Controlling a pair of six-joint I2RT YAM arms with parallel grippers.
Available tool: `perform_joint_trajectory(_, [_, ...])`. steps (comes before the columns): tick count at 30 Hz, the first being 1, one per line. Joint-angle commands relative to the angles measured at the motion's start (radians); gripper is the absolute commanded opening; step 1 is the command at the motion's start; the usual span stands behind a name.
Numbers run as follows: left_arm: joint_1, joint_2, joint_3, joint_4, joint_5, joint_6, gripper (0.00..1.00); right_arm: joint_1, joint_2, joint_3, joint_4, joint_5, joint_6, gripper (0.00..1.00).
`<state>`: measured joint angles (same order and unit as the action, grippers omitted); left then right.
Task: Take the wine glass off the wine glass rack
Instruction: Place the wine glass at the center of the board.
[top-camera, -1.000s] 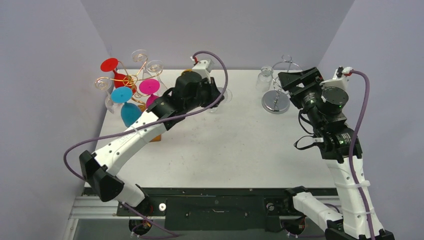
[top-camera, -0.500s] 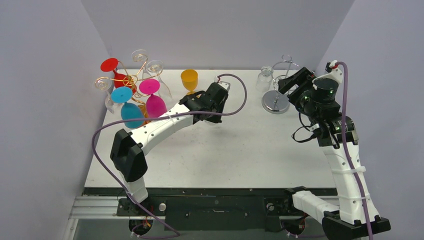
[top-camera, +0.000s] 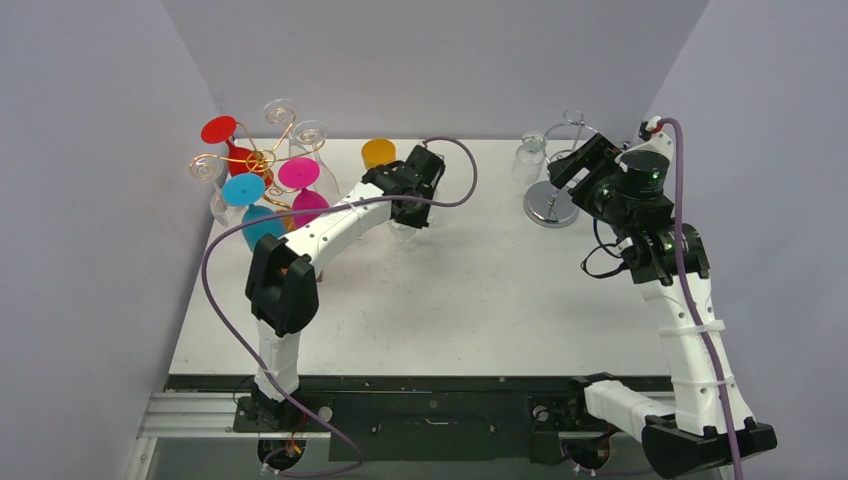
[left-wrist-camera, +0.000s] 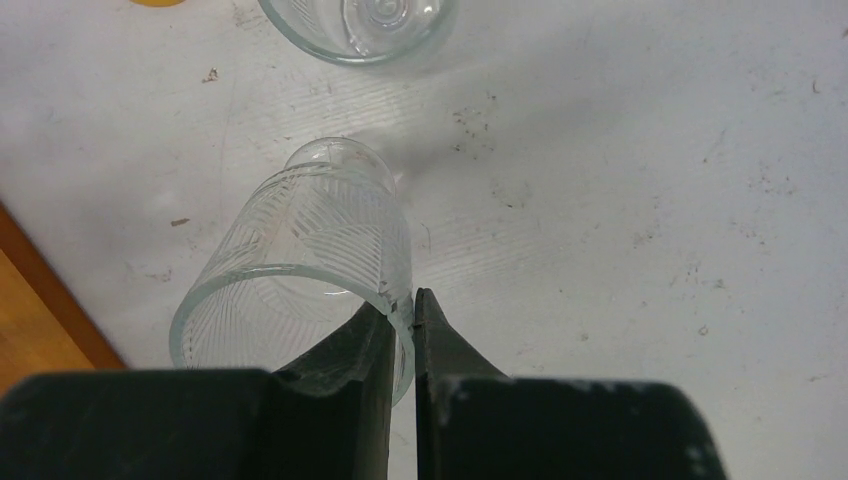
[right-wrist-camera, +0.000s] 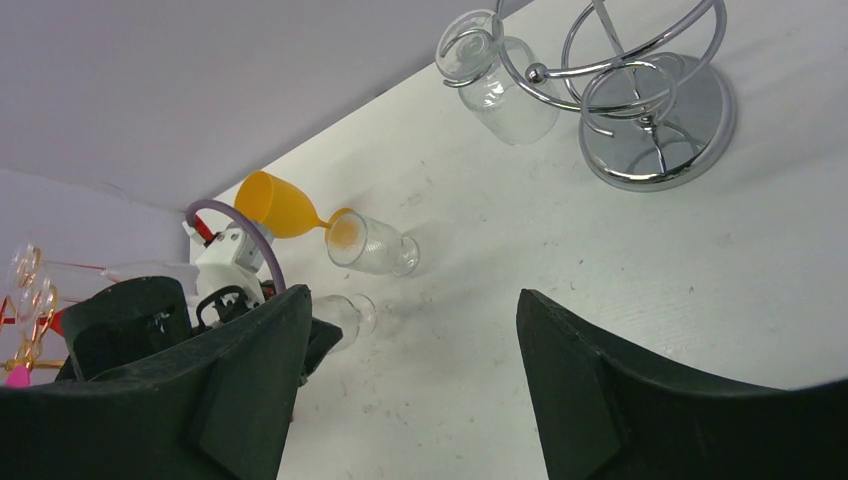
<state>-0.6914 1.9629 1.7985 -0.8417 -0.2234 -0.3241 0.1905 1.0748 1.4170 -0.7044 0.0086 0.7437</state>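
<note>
Wine glass (left-wrist-camera: 300, 250) pinched by its rim in our left jaws.
We see it low at the counter (top-camera: 480, 290), right of the copper rack (top-camera: 258, 160); our right jaws stand wide and empty, farther right.

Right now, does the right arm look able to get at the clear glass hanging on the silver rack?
Probably yes: the right hand is open, close to the silver rack, and nothing stands between it and the hanging clear glass.

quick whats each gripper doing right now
left gripper: shut on the rim of the clear patterned glass
right gripper: open, holding nothing
</note>
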Motion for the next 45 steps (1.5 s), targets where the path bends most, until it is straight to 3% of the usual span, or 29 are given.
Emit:
perform_joint_trajectory(1, [0.042,0.036,0.121,-0.024,0.009,0.036,0.0,-0.011,0.006,0.022,0.033,-0.041,-0.019,0.7])
perform_joint_trajectory(16, [0.125,0.216,0.324,-0.112,0.074,0.056,0.0,-0.039,0.028,0.026,0.036,-0.083,-0.029,0.7])
perform_joint_trajectory(25, [0.137,0.25,0.341,-0.124,0.088,0.053,0.0,-0.05,0.04,0.02,0.042,-0.094,-0.03,0.7])
perform_joint_trajectory(45, [0.144,0.207,0.367,-0.146,0.078,0.072,0.31,-0.052,0.061,0.005,0.063,-0.116,-0.024,0.7])
